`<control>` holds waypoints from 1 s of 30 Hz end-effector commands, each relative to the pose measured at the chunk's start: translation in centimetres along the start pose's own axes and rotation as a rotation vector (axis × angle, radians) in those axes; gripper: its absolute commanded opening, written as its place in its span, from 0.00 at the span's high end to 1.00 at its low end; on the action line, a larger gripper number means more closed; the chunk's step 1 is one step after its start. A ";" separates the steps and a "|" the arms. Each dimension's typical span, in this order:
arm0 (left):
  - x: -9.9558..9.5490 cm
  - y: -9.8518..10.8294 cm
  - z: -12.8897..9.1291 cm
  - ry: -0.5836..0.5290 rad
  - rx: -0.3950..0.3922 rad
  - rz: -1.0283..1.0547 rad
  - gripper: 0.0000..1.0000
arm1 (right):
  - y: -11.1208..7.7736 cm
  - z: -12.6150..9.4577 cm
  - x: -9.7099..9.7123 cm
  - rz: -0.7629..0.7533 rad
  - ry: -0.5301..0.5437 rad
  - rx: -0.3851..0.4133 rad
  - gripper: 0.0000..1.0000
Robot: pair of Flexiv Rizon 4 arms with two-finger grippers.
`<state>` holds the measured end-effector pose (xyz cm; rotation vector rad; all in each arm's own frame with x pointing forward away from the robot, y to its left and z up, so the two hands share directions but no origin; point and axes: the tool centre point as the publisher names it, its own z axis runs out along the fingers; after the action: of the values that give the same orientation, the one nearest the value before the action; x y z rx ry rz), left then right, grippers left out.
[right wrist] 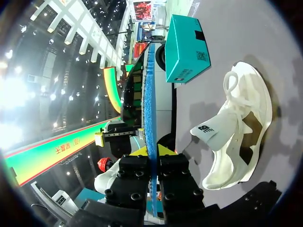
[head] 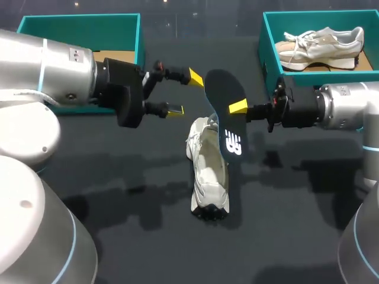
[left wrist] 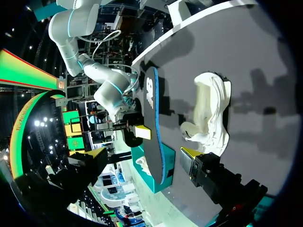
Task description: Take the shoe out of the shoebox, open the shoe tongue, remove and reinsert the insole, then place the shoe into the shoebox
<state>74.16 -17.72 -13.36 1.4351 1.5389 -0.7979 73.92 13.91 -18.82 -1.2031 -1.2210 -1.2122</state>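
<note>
Above the shoe, insole black face up, parallel, in right tool

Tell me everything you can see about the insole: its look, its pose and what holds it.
The insole is thin, flat and foot-shaped, black on one face with a white logo near one end, blue on the other. It is out of the white shoe, in the air above it, tilted. The right gripper is shut on its middle. The left gripper is open beside the end without the logo; whether it touches, I cannot tell.
</note>
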 end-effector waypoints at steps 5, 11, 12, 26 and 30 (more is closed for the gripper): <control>-2.0 2.7 1.0 0.078 0.030 -0.016 0.00 | -0.1 0.0 0.1 0.001 -0.003 -0.001 1.00; -3.4 4.2 1.4 0.271 0.087 -0.051 0.00 | -0.1 0.0 0.1 0.001 -0.003 -0.001 1.00; -3.6 4.5 1.5 0.335 0.106 -0.070 0.00 | -0.1 0.0 0.1 0.001 -0.003 -0.001 1.00; -4.4 5.0 1.9 0.561 -0.008 -0.019 0.00 | -0.1 0.0 0.1 0.001 -0.003 -0.001 1.00; -5.9 5.3 2.0 0.633 0.001 -0.038 0.00 | -0.1 0.0 0.1 0.001 -0.003 -0.001 1.00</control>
<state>79.15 -21.03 -9.08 1.6572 1.8905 -0.5105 73.94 13.91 -18.81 -1.2029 -1.2213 -1.2120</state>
